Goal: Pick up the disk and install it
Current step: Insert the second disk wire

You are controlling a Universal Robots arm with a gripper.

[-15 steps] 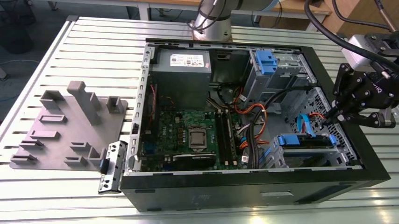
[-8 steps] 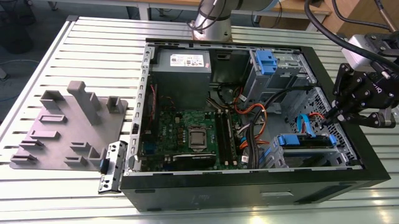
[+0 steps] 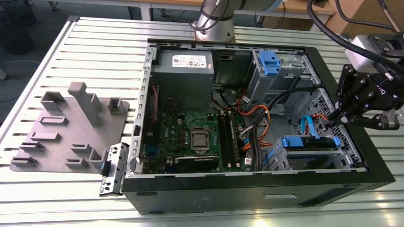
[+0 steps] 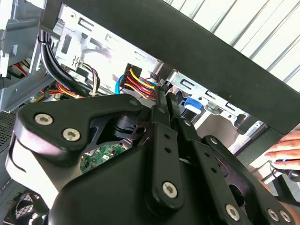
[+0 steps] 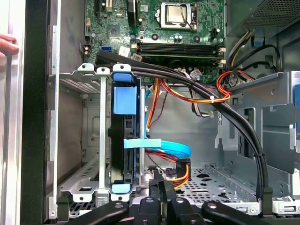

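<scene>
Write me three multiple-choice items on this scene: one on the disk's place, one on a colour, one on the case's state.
1. Where is the silver-metal disk with blue plastic side rails?
A. On the grey plastic fixture plate
B. In the grey metal cage inside the case
C. On the slatted table

2. What colour is the flat cable that runs to the disk?
A. Blue
B. Green
C. White

3. How is the black computer case?
A. Shut by a side panel
B. Upright on its feet
C. Lying open, its inside exposed

Answers: 1 B, the first wrist view shows the disk edge-on between the cage's walls. 2 A, the cable is blue. 3 C, the case lies flat and its green motherboard is in plain sight.
</scene>
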